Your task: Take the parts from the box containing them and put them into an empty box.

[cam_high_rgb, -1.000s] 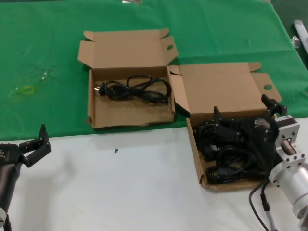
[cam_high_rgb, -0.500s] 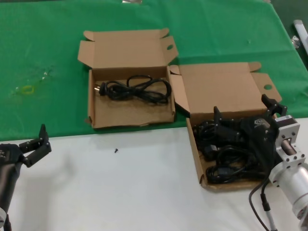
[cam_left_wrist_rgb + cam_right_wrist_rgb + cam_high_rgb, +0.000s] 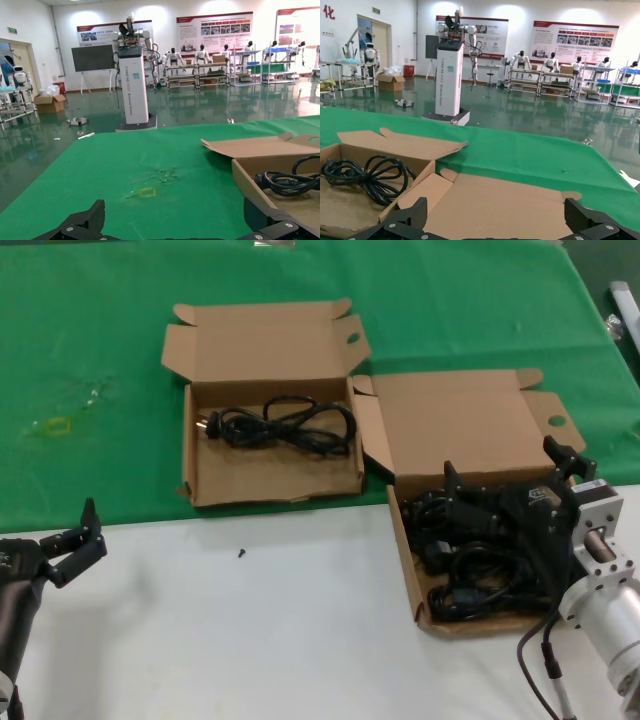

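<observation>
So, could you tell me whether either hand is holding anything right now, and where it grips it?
Nothing is held. The left hand sits open over the white table; the right hand is open above the power cords.

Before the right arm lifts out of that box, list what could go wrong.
1. The cords in the near box lie tangled together, so the right tool, open over the pile, may drag up several at once.
2. A trailing cord could snag the box's raised lid or shift the box.
3. The far box already holds one cord; a drop onto it might spill over the low wall.

The left tool hangs open at the table's near left.
</observation>
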Controlling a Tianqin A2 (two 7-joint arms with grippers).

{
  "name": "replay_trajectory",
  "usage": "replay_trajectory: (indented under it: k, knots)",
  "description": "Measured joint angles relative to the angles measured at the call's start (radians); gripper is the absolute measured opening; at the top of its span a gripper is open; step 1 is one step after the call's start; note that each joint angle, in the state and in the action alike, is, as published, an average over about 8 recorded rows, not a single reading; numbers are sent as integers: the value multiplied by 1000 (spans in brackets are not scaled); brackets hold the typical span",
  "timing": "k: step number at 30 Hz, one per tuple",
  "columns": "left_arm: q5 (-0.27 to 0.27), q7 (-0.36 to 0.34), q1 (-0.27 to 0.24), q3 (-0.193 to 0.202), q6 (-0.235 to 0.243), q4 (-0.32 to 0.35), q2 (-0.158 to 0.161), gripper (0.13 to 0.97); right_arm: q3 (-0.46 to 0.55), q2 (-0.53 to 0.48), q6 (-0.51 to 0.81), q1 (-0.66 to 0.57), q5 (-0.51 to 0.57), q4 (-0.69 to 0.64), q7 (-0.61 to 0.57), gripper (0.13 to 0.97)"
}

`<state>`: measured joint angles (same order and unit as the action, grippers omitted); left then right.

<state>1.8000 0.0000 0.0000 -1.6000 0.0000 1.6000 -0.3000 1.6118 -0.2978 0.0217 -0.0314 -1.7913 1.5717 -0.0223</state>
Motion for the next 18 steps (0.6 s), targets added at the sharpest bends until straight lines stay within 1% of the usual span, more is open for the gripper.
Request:
replay_trajectory:
  k: [18]
  knots:
    - [0, 0, 0, 0, 0, 0, 0, 966, 0, 0, 0, 0, 0, 0, 0, 966]
